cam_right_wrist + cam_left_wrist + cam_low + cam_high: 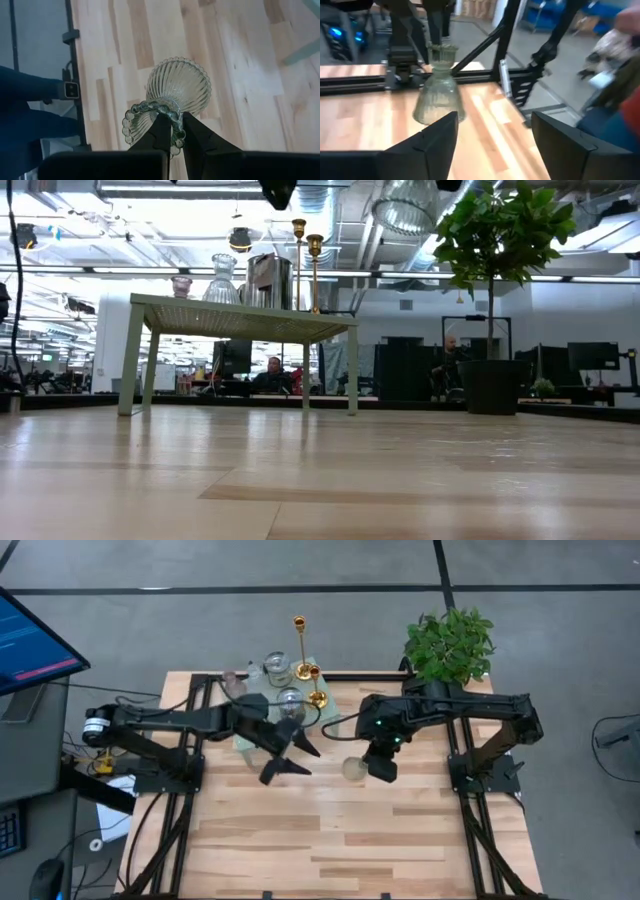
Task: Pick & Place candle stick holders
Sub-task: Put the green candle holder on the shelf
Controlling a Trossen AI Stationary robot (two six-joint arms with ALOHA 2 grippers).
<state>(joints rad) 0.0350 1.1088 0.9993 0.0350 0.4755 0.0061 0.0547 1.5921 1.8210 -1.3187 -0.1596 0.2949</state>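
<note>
Carry step: right arm has one clear ribbed glass holder [176, 92] lifted; it goes to the open left gripper next.

Right gripper [172, 131] sits centre-right in the high view, fingers pinched on the holder's beaded rim, holder above the bare wood surface [380, 840]. Judged mid-carry. Next move likely calls for the left gripper to close in and take the holder from the right. Left gripper [288, 747], left of centre, fingers spread wide, holding nothing. Other holders, including tall gold candlestick [299, 643], stand on the mint-green rack [240, 320] at upper centre.

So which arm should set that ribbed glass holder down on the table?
The left, after taking it over from the right. The right gripper is shut on the ribbed glass holder above bare table; the left gripper is open and empty.
</note>
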